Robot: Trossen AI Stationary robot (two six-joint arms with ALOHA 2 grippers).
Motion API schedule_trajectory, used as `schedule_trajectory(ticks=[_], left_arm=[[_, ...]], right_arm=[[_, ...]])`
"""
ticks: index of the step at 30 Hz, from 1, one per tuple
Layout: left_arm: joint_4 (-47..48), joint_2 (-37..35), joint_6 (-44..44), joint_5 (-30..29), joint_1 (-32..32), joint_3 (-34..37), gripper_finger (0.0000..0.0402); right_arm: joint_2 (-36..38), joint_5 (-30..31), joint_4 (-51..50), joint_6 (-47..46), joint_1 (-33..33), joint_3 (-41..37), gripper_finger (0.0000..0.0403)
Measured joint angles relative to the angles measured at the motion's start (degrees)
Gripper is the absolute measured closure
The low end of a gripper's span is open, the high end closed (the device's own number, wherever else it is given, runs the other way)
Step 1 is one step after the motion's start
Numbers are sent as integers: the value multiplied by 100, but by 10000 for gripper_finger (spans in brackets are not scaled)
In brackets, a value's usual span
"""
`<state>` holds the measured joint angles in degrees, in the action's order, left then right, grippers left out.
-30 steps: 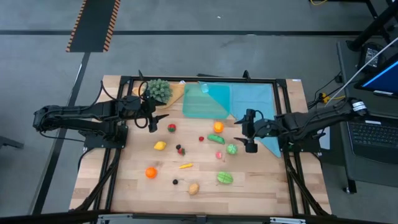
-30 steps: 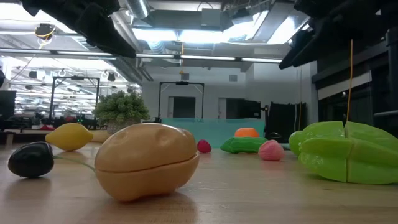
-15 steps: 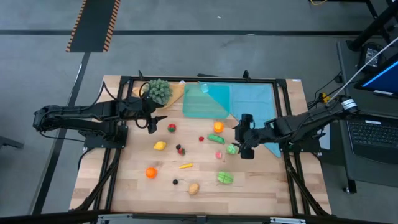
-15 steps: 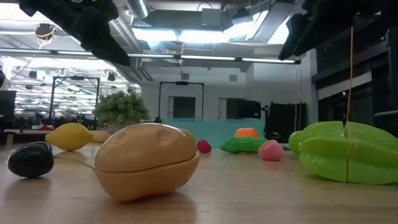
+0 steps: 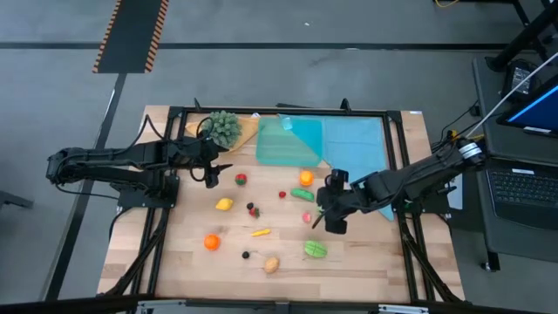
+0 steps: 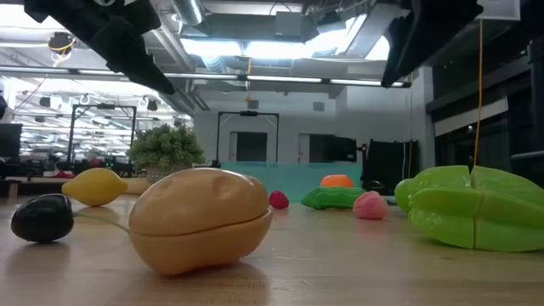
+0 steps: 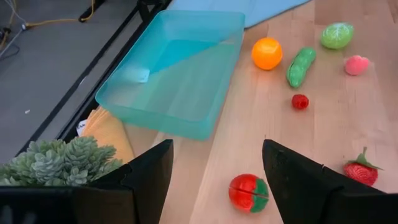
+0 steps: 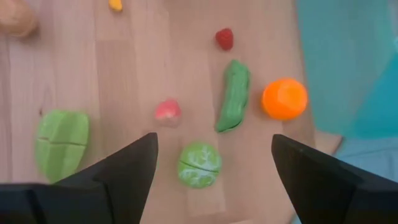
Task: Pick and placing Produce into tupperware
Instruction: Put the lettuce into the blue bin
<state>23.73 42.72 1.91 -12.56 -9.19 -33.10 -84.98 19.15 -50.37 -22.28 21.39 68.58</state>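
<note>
- While both arms hang above the wooden surface (image 5: 174,253), nothing is carried by either.
- Right claw (image 5: 329,215): fingers spread apart, empty, poised over the round green lettuce-like toy (image 8: 199,164), with the pink toy (image 8: 168,111) and green pod (image 8: 233,96) just beyond it.
- Left claw (image 5: 214,173): fingers apart, empty, near the plant (image 5: 222,126), with the red-and-green tomato toy (image 7: 248,192) just ahead of it on the surface.
- Tupperware (image 5: 286,141): clear teal container at the far middle of the surface, lying partly on the teal cloth (image 5: 357,139); no produce inside it.
- Produce loose on the surface: orange (image 5: 306,177) just beside the container's near corner; small red berry (image 5: 282,194); strawberry (image 5: 253,209); lemon (image 5: 224,204); second orange fruit (image 5: 211,242); small orange-yellow piece (image 5: 260,233); dark piece (image 5: 246,255); tan potato-like toy (image 5: 272,263); green star-shaped fruit (image 5: 315,249).
- Low view: tan toy nearest, the dark piece and lemon to its left, the green star fruit at right.
</note>
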Motion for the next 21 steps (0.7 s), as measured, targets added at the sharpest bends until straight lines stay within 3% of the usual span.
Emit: schedule_trajectory(ticks=[21], left_arm=[[28,2,20,0,0,0,162]], right_arm=[[-897,-671,-222,-1281,-11,2,87]])
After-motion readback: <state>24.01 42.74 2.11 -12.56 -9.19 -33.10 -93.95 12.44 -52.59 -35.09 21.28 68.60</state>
